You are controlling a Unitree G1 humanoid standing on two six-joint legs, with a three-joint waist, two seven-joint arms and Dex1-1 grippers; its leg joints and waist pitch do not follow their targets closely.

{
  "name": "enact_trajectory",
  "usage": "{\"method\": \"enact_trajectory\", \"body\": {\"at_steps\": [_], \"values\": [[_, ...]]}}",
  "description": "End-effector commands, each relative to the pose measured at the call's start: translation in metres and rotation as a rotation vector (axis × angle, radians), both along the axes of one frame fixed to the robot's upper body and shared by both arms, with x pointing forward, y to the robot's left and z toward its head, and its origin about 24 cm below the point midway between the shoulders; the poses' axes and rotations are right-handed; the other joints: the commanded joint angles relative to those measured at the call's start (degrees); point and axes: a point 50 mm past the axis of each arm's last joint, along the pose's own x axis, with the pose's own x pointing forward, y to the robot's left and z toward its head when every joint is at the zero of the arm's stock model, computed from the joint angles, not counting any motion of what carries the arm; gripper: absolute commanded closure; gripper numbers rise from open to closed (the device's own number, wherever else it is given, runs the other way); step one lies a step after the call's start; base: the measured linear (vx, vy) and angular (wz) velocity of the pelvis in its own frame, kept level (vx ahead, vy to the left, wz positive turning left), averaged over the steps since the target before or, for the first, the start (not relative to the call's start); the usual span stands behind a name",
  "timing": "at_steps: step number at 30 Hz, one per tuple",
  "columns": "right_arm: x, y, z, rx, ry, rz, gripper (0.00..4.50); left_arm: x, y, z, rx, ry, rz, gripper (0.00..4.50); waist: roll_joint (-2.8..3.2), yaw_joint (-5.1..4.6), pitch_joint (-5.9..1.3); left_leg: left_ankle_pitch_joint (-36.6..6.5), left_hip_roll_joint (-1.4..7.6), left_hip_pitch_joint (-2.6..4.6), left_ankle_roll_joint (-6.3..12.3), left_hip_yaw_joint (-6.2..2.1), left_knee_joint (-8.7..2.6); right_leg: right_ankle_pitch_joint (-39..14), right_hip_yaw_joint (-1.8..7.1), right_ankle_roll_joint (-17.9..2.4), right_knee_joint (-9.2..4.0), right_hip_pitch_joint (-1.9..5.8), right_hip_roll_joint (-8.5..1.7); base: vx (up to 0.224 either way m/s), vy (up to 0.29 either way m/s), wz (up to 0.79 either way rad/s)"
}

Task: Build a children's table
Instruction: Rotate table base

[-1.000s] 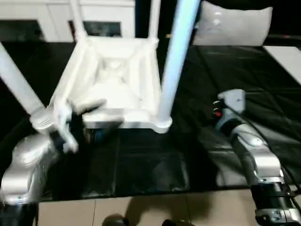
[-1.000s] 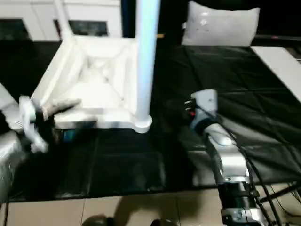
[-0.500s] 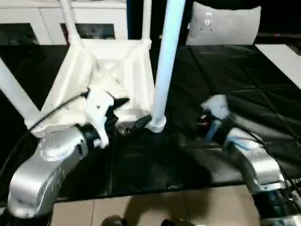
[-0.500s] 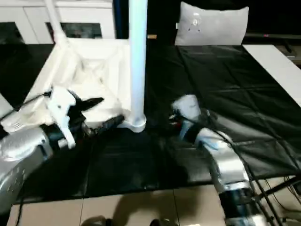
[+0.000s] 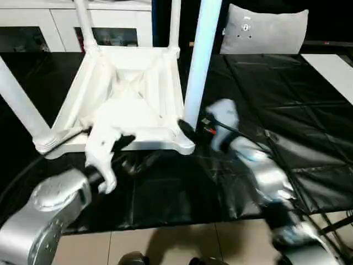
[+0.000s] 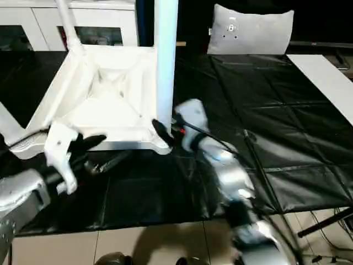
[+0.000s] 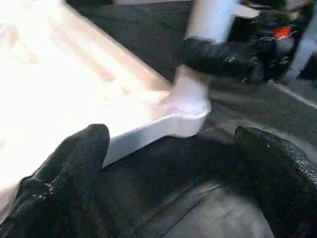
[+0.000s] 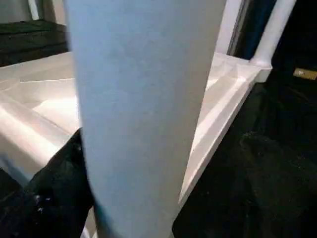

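The children's table lies upside down on the black work table, its ribbed white top point(image 5: 129, 94) facing up. Legs stand in its corner sockets, including the near right leg point(image 5: 199, 61) and the near left leg point(image 5: 19, 105). My right gripper point(image 5: 189, 126) is at the base of the near right leg, open, with a finger on either side of the tube point(image 8: 148, 114). My left gripper point(image 5: 140, 150) hovers open just in front of the top's near edge. In the left wrist view the near right corner socket point(image 7: 190, 111) lies ahead of my left gripper point(image 7: 173, 168).
A grey cushion point(image 5: 265, 30) leans at the back right. A white cabinet with glass doors point(image 5: 33, 30) runs along the back left. A white board point(image 5: 337, 66) lies at the right edge. The work table's front edge point(image 5: 182, 223) meets tiled floor.
My right gripper has swung left and now brackets the base of the near right leg. My left gripper has drawn back toward me, off the top's edge.
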Motion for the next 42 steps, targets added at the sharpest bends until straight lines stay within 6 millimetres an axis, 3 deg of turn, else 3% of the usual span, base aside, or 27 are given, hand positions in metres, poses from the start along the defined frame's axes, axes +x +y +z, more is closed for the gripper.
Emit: {"method": "enact_trajectory", "body": {"at_steps": [1,3,4,7,8,9,10,11,13,14,19,20,21,22,23,24,25,26,27,28,29,31,34,35,37,41,42], "values": [[0.008,-0.017,0.002,0.013,-0.012,-0.109,0.0,0.0,0.01,0.0,0.008,-0.02,0.018,0.03,0.99,-0.09,-4.43,-7.86,5.88,0.2,0.95,-2.75,-4.22,-13.49,5.86,-5.79,-4.51,3.12,-7.42,0.0,0.0,0.0],[0.01,-0.031,0.004,0.026,-0.019,-0.181,0.0,-0.002,0.012,-0.003,0.001,-0.018,-0.004,0.03,1.36,0.45,-4.42,-8.61,6.07,0.57,0.19,-2.72,-4.31,-13.16,6.03,-5.79,-4.38,2.83,-7.49,0.0,0.0,0.0],[0.01,-0.037,0.004,0.03,-0.024,-0.206,0.0,-0.003,0.012,-0.004,-0.004,-0.018,-0.012,0.03,1.13,0.5,-4.32,-8.82,6.08,0.59,0.13,-2.71,-4.4,-13.17,6.06,-5.65,-4.45,2.8,-7.48,0.0,0.0,0.0],[0.01,-0.055,0.005,0.014,-0.048,-0.277,0.0,-0.007,0.014,-0.005,-0.026,-0.023,-0.03,0.03,1.18,0.7,-4.46,-8.72,6.21,0.66,-0.59,-2.66,-4.46,-11.5,6.15,-5.56,-3.96,2.79,-7.45,0.0,0.0,0.0],[0.009,-0.068,0.005,0.004,-0.059,-0.33,0.0,-0.01,0.015,-0.006,-0.036,-0.021,-0.043,0.03,1.09,0.94,-4.47,-8.73,6.04,0.58,-0.67,-2.57,-4.36,-11.36,6.23,-5.37,-4.03,2.93,-7.7,0.0,0.0,0.0],[0.007,-0.086,0.006,-0.009,-0.071,-0.394,0.0,-0.013,0.019,-0.007,-0.046,-0.018,-0.061,0.03,0.7,1.07,-4.25,-8.38,5.8,0.4,-0.25,-2.48,-4.36,-11.65,6.31,-5.17,-4.08,2.98,-7.71,0.0,0.0,0.0],[0.006,-0.09,0.007,-0.011,-0.073,-0.406,0.0,-0.013,0.02,-0.008,-0.047,-0.016,-0.064,0.03,0.75,1.21,-4.21,-8.3,5.67,0.42,0.07,-2.35,-4.31,-12.28,6.35,-4.69,-4.34,2.96,-7.7,0.0,0.0,0.0],[0.004,-0.106,0.007,-0.029,-0.084,-0.459,0.0,-0.013,0.027,-0.01,-0.048,-0.003,-0.074,0.03,0.54,1.43,-4.22,-7.89,5.58,0.56,0.52,-2.27,-4.26,-12.89,6.3,-4.08,-4.35,2.89,-7.53,0.0,0.0,0.0],[0.004,-0.114,0.008,-0.038,-0.09,-0.482,0.0,-0.011,0.031,-0.011,-0.045,0.002,-0.074,0.03,0.58,1.59,-4.2,-7.83,5.39,0.63,0.82,-2.19,-4.22,-13.99,6.19,-3.45,-4.53,2.77,-7.36,0.0,0.0,0.0],[0.003,-0.125,0.008,-0.052,-0.089,-0.516,0.0,-0.01,0.037,-0.012,-0.039,0.006,-0.066,0.03,0.25,1.45,-3.96,-8.31,5.37,0.41,1.2,-2.31,-4.34,-16.05,6.11,-2.55,-4.75,2.85,-7.37,0.0,0.0,0.0],[0.005,-0.165,0.009,-0.115,-0.074,-0.657,0.0,-0.013,0.064,-0.024,-0.02,0.017,-0.03,0.03,0.18,1.24,-4.0,-8.99,5.16,0.66,1.73,-2.24,-4.15,-19.04,5.84,-1.69,-5.26,2.69,-7.21,0.0,0.0,0.0],[0.005,-0.173,0.008,-0.131,-0.059,-0.669,0.0,-0.009,0.094,-0.038,-0.006,0.03,0.011,0.03,-0.01,1.31,-3.93,-8.45,4.75,0.45,2.5,-2.2,-4.09,-19.35,5.78,-1.25,-5.64,2.71,-7.17,0.0,0.0,0.0],[0.005,-0.174,0.008,-0.133,-0.056,-0.67,0.0,-0.008,0.099,-0.04,-0.004,0.032,0.018,0.03,0.01,1.43,-3.71,-8.35,4.05,0.58,3.38,-1.99,-4.06,-21.22,5.61,-0.07,-6.33,2.42,-6.78,0.0,0.0,0.0],[0.004,-0.175,0.006,-0.139,-0.036,-0.658,0.0,-0.005,0.119,-0.048,0.004,0.043,0.044,0.03,0.07,1.4,-4.35,-7.42,4.19,0.52,3.05,-2.1,-3.94,-20.4,5.72,0.48,-5.67,3.02,-7.19,0.0,0.0,0.0],[0.004,-0.175,0.005,-0.136,-0.028,-0.648,0.0,-0.004,0.123,-0.05,0.004,0.046,0.048,0.03,0.03,1.27,-4.02,-7.81,4.35,0.65,3.52,-2.25,-4.28,-21.68,5.55,1.75,-6.05,2.72,-6.8,0.0,0.0,0.0],[0.003,-0.173,0.004,-0.137,-0.021,-0.636,0.0,-0.003,0.123,-0.049,0.004,0.045,0.046,0.03,0.18,1.19,-4.42,-7.53,5.1,0.72,3.0,-2.68,-4.4,-19.45,5.68,0.58,-5.51,2.97,-7.39,0.0,0.0,0.0],[-0.002,-0.163,-0.006,-0.141,0.044,-0.541,0.0,0.006,0.122,-0.046,0.007,0.034,0.019,0.03,-0.22,0.93,-4.41,-7.46,5.33,0.68,3.38,-2.72,-4.49,-18.23,5.71,-0.18,-5.4,2.93,-7.24,0.0,0.0,0.0],[-0.005,-0.158,-0.013,-0.146,0.08,-0.493,0.0,0.01,0.12,-0.043,0.006,0.024,0.0,0.03,0.25,1.03,-4.54,-7.03,5.91,0.87,3.44,-2.89,-4.47,-14.98,5.89,-2.36,-4.6,2.79,-7.57,0.0,0.0,0.0],[-0.009,-0.152,-0.019,-0.152,0.108,-0.459,0.0,0.017,0.115,-0.039,-0.001,0.009,-0.012,0.03,0.3,0.95,-4.47,-6.82,6.04,0.78,3.71,-2.87,-4.57,-13.83,5.9,-3.32,-4.6,2.79,-7.51,0.0,0.0,0.0],[-0.011,-0.15,-0.023,-0.156,0.121,-0.445,0.0,0.02,0.113,-0.037,-0.006,-0.003,-0.019,0.03,0.54,1.23,-4.79,-6.71,6.46,1.14,3.36,-2.78,-4.39,-10.97,6.03,-5.36,-4.17,2.66,-7.9,0.0,0.0,0.0],[-0.015,-0.144,-0.029,-0.153,0.144,-0.426,0.0,0.028,0.104,-0.03,-0.024,-0.03,-0.037,0.03,0.52,1.23,-4.81,-6.93,6.4,0.71,3.02,-2.76,-4.48,-9.82,5.97,-6.97,-3.96,2.99,-8.06,0.0,0.0,0.0],[-0.018,-0.141,-0.033,-0.15,0.159,-0.415,0.0,0.033,0.099,-0.026,-0.036,-0.054,-0.056,0.03,0.46,1.46,-4.77,-7.46,6.29,0.79,2.35,-2.61,-4.36,-10.39,6.08,-7.46,-4.15,3.07,-8.35,0.0,0.0,0.0],[-0.026,-0.129,-0.041,-0.13,0.187,-0.385,0.0,0.034,0.06,-0.01,-0.064,-0.136,-0.177,0.03,0.57,2.04,-5.03,-7.74,6.78,0.65,0.65,-2.68,-4.34,-10.98,6.19,-7.95,-4.04,3.31,-8.7,0.0,0.0,0.0],[-0.026,-0.129,-0.041,-0.13,0.187,-0.385,0.0,0.034,0.06,-0.01,-0.064,-0.136,-0.177,0.03,0.52,1.94,-5.02,-7.99,6.79,0.62,0.34,-2.61,-4.35,-10.68,6.2,-8.3,-3.85,3.32,-8.62,0.0,0.0,0.0],[-0.029,-0.119,-0.043,-0.128,0.201,-0.336,0.0,0.04,0.041,0.007,-0.071,-0.154,-0.267,0.03,0.38,1.91,-4.82,-8.68,6.16,0.5,0.5,-2.43,-4.29,-12.92,6.15,-7.66,-4.23,3.36,-8.34,0.0,0.0,0.0],[-0.028,-0.109,-0.047,-0.153,0.211,-0.289,0.0,0.051,0.02,0.021,-0.077,-0.152,-0.385,0.03,0.21,2.25,-4.55,-9.54,5.32,0.96,0.84,-2.2,-4.04,-22.39,5.84,-3.64,-5.82,3.14,-8.21,0.0,0.0,0.0],[-0.028,-0.109,-0.047,-0.155,0.211,-0.287,0.0,0.053,0.018,0.022,-0.078,-0.152,-0.389,0.03,0.29,2.36,-4.69,-9.03,5.41,1.06,0.69,-2.23,-4.04,-22.6,5.8,-3.0,-5.86,3.17,-8.15,0.0,0.0,0.0]]}}
